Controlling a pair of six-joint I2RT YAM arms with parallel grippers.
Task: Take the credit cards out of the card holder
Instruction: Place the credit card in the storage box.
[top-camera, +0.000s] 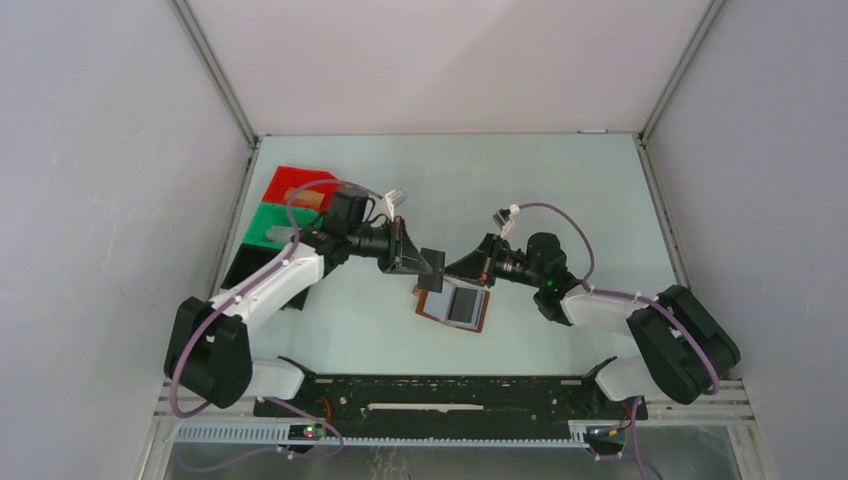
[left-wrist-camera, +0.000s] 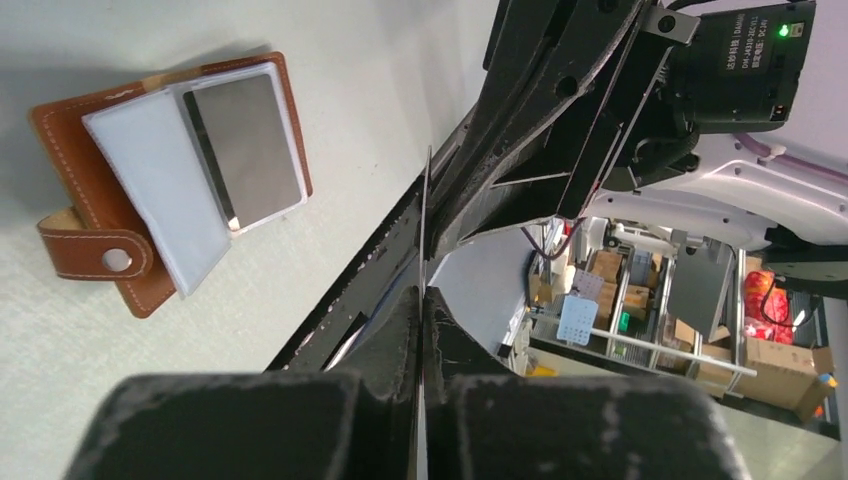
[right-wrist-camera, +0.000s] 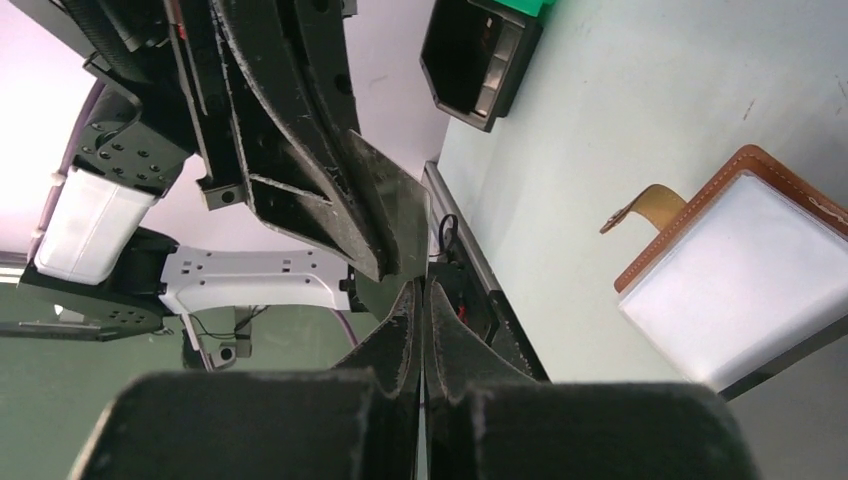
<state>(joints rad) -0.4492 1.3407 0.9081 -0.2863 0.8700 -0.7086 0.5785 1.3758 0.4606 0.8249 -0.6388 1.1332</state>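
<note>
The brown card holder (top-camera: 453, 306) lies open on the table, clear pockets up, with a grey credit card (top-camera: 464, 304) in one pocket. The left wrist view shows the holder (left-wrist-camera: 92, 205) and that card (left-wrist-camera: 246, 150) at upper left. Above the holder, a dark credit card (top-camera: 432, 262) hangs in the air between both grippers. My left gripper (top-camera: 417, 259) is shut on its left side, my right gripper (top-camera: 452, 267) on its right side. The left wrist view shows the card edge-on (left-wrist-camera: 424, 215) (right-wrist-camera: 398, 212) in the shut jaws, the right wrist view its face at a slant. The holder (right-wrist-camera: 740, 262) lies right in the right wrist view.
A red bin (top-camera: 300, 186) and a green bin (top-camera: 270, 226) stand at the table's left edge, with a black tray (top-camera: 252, 272) just in front of them. A black rail (top-camera: 450, 400) runs along the near edge between the arm bases.
</note>
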